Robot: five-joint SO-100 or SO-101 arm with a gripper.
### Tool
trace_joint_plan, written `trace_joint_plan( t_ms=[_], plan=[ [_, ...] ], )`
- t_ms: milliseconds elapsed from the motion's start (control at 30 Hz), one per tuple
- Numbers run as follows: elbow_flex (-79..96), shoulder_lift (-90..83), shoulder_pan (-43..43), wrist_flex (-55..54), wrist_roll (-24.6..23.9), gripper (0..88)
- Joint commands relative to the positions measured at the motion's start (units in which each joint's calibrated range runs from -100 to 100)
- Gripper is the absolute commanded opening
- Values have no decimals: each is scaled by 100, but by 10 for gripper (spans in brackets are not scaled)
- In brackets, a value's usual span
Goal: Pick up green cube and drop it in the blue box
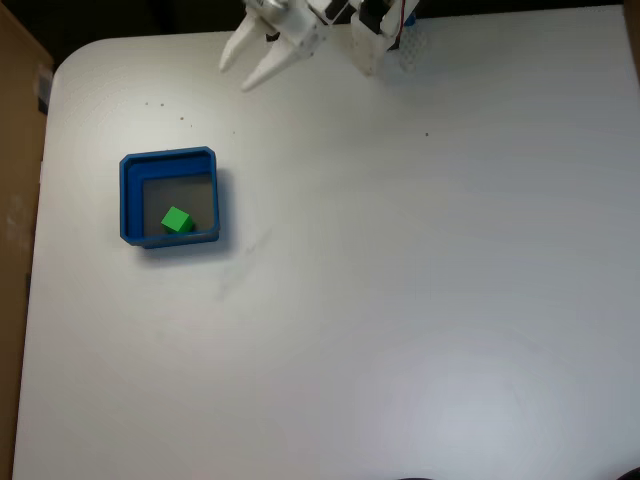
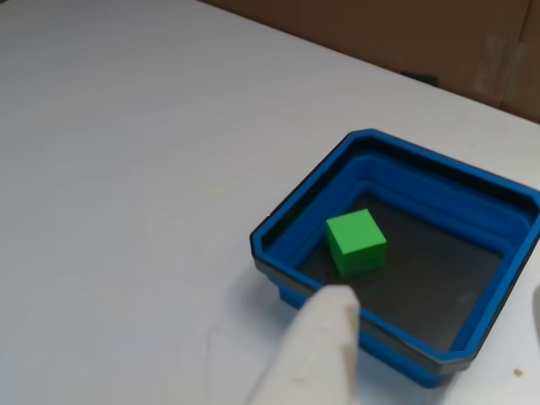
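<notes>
The green cube (image 1: 177,220) lies on the grey floor of the blue box (image 1: 130,200), near its front wall in the fixed view. My white gripper (image 1: 238,75) hovers at the table's top edge, up and to the right of the box, open with nothing between its fingers. In the other view the green cube (image 2: 356,242) sits inside the blue box (image 2: 312,202), close to the near-left wall. One white finger (image 2: 312,354) juts up from the bottom edge, just in front of the box.
The arm's white base (image 1: 385,35) stands at the top edge of the white table (image 1: 400,300). Brown cardboard (image 1: 15,200) borders the table's left side and also shows beyond the far edge in the other view.
</notes>
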Motion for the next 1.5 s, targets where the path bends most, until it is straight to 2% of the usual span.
trace_joint_plan(
  t_ms=[0, 933, 1200, 1467],
  plan=[
    [855, -833, -161, -89, -15, 164],
    [4839, -4418, -313, -130, 20, 164],
    [5282, -4636, -819, -114, 24, 164],
    [5282, -4627, -1895, -73, 29, 164]
  ],
)
